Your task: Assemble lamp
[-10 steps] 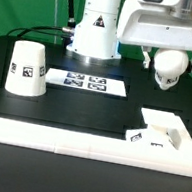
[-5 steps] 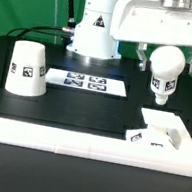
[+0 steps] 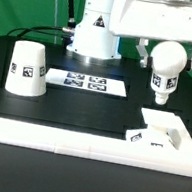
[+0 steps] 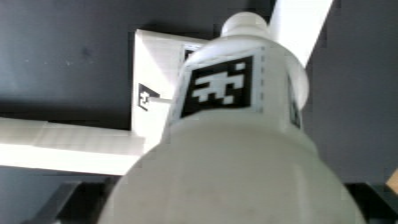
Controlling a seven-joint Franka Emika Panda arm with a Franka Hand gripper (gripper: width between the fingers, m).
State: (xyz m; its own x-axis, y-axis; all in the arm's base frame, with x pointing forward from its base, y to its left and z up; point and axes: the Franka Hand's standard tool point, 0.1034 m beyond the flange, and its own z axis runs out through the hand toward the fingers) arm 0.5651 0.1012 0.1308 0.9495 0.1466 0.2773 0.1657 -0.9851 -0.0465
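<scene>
My gripper [image 3: 167,57] is shut on the white bulb [image 3: 165,71] and holds it in the air with the ball on top and the tagged neck pointing down. The bulb hangs above and a little behind the flat square base [image 3: 160,129], which lies at the exterior view's right against the white rail. In the wrist view the bulb [image 4: 231,120] fills the picture, with the base [image 4: 164,62] beyond its tip and my gripper [image 4: 222,208] around its ball. The cone shade [image 3: 28,68] stands at the exterior view's left, wide end down.
The marker board [image 3: 86,81] lies flat mid-table. A white rail [image 3: 76,142] runs along the front edge with raised ends at both sides; it also shows in the wrist view [image 4: 54,140]. The robot pedestal [image 3: 94,33] and black cables stand at the back.
The held bulb has turned from a tilted pose to neck-down, and my gripper has shifted slightly to the exterior view's left. The shade and the base have not moved.
</scene>
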